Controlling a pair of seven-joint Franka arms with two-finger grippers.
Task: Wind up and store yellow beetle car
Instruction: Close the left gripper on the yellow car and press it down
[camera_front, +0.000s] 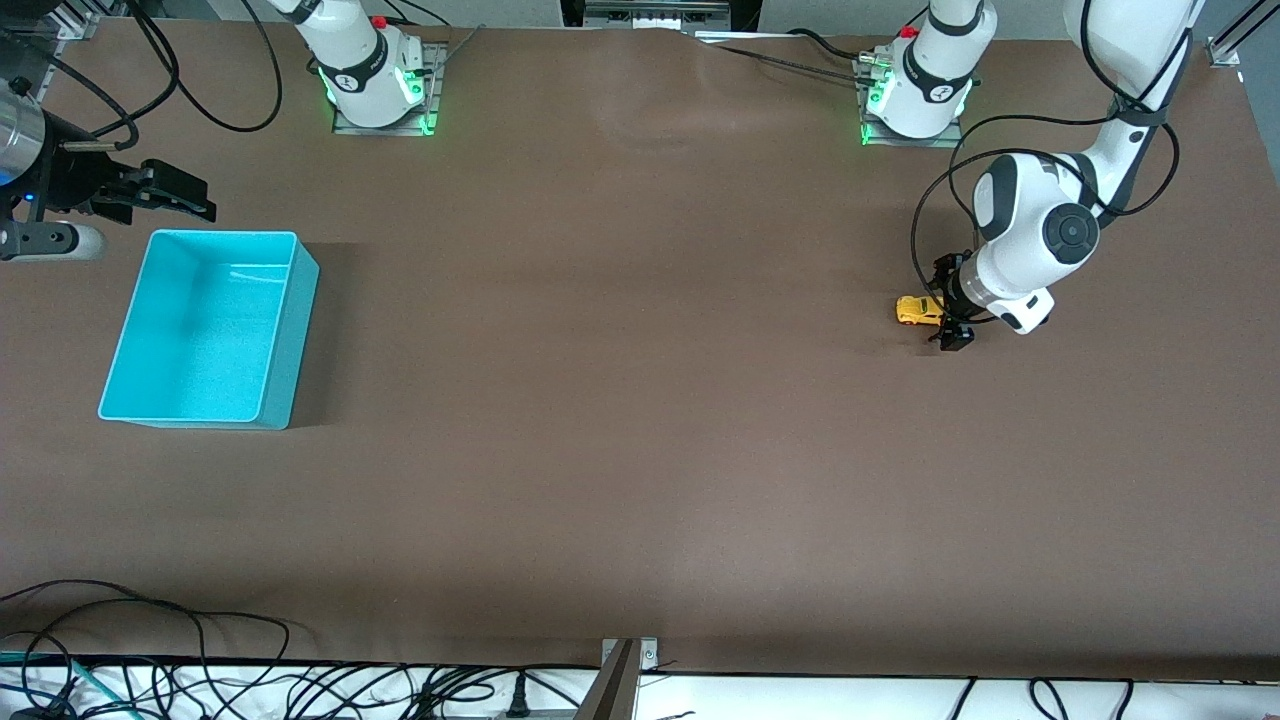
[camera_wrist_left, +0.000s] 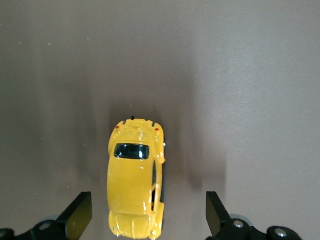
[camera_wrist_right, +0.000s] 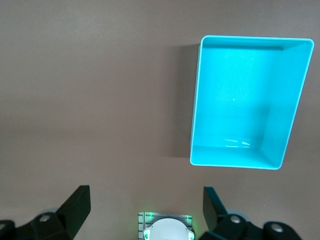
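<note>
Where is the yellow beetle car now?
The yellow beetle car stands on the table toward the left arm's end, between the open fingers of the left gripper.

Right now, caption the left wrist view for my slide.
Open left gripper low over the table, fingers either side of the yellow beetle car.

The yellow beetle car is a tiny toy with a rounded glossy body, one dark window on top and two small red lights at one end. It sits upright on its wheels on the brown table, toward the left arm's end. Its wheels are mostly hidden under the body.
</note>
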